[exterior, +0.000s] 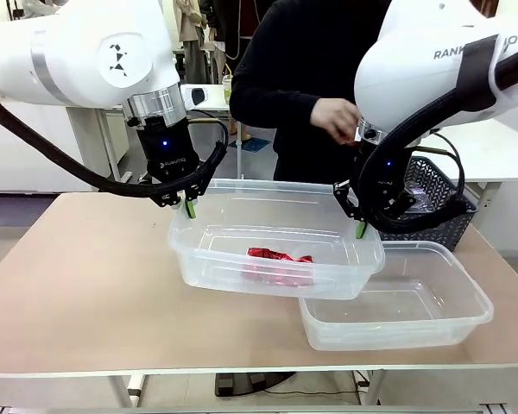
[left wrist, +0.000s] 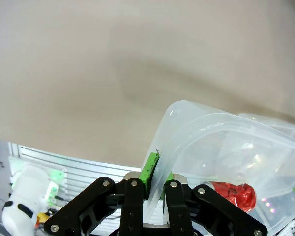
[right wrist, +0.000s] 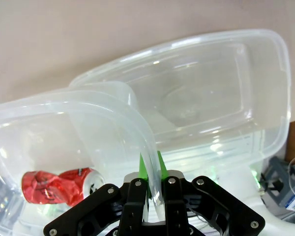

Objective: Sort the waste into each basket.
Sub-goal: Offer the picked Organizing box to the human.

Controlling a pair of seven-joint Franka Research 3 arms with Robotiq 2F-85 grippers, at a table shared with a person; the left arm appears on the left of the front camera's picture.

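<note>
A large clear tub (exterior: 233, 246) hangs above the table, its right end over a second clear tub (exterior: 432, 332) that rests on the table. My left gripper (exterior: 189, 208) is shut on the lifted tub's left rim (left wrist: 160, 162). My right gripper (exterior: 360, 228) is shut on its right rim (right wrist: 150, 162). Inside the lifted tub lies a crushed red can (exterior: 279, 263), also seen in the left wrist view as a red can (left wrist: 233, 193) and in the right wrist view as a red and silver can (right wrist: 59, 186). The lower tub (right wrist: 221, 98) holds nothing.
A person in black stands across the table, one hand (exterior: 335, 118) raised behind my right arm. A dark mesh basket (exterior: 436, 194) sits at the back right. Bare tabletop (exterior: 78, 276) stretches to the left.
</note>
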